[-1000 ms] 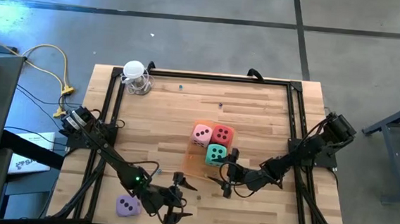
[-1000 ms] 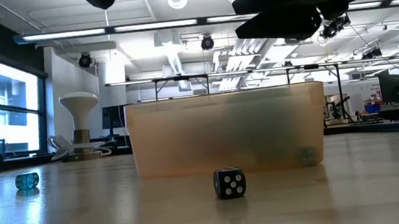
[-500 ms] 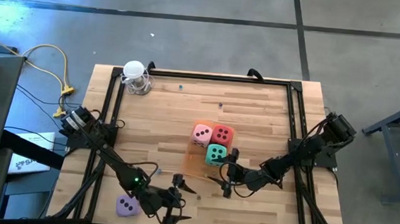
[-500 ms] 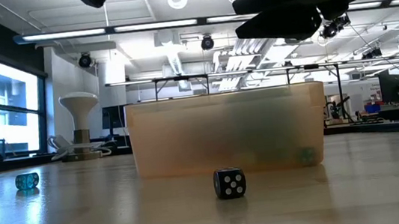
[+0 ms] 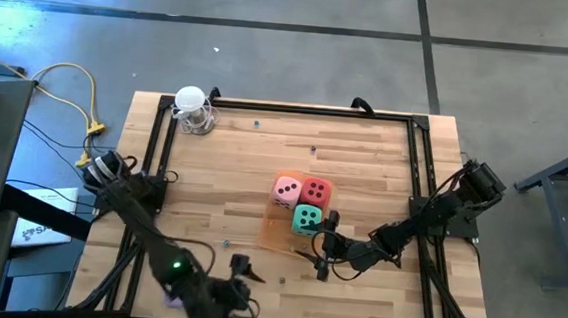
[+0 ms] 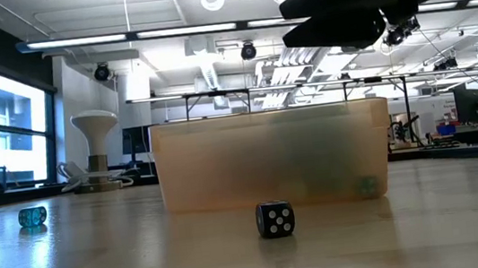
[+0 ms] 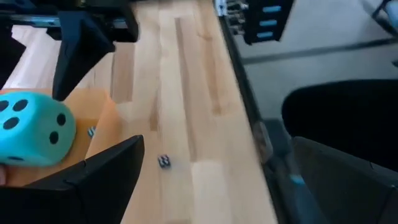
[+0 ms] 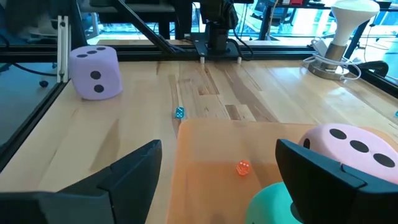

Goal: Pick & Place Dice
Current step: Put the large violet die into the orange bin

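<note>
On the translucent orange tray (image 5: 275,231) in the table's middle sit three dice: pink (image 5: 287,190), red (image 5: 316,191) and teal (image 5: 307,219). The purple die (image 8: 94,71) rests on the wood near the front left; in the high view my left arm covers almost all of it. My left gripper (image 5: 242,286) hangs open above the front edge, right of that die, holding nothing. My right gripper (image 5: 324,246) is open at the tray's near right corner, beside the teal die (image 8: 273,205), and touches nothing.
A white stand (image 5: 192,109) is at the far left corner. Tiny dice lie loose on the wood: a black one (image 6: 275,219), a blue one (image 6: 32,215) and another blue one (image 8: 179,112). A tiny orange die (image 8: 243,167) shows at the tray. Black rails (image 5: 418,178) frame the table.
My left gripper has risen a little higher over the table near the front edge and tipped up toward level, staying open. Its arm has swung over the purple die, which has not moved. The right arm and the tray's dice are as before.
</note>
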Available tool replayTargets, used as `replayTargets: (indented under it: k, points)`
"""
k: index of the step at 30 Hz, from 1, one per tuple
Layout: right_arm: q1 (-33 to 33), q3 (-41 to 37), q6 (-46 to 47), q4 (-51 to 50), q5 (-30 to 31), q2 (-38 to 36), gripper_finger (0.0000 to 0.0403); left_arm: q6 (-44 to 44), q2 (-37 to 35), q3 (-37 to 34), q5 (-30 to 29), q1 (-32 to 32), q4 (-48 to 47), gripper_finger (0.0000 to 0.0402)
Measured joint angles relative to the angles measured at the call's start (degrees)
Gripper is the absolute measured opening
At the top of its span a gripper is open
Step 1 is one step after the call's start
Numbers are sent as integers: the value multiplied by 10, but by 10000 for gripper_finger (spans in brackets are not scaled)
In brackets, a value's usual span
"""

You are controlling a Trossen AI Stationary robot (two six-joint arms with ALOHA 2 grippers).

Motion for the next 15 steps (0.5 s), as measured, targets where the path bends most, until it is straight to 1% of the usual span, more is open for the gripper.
replayTargets:
  k: [3,6,9,15]
  points:
    - [0,0,0,-3,0,0,306,-34,0,46,0,-26,-84,400]
    - [0,0,0,-3,-1,0,306,-93,0,66,13,-51,-149,400]
    - [0,0,0,-3,-2,0,306,-137,0,66,39,-74,-177,400]
    - [0,0,0,-3,-1,0,306,-227,0,66,43,-116,-209,400]
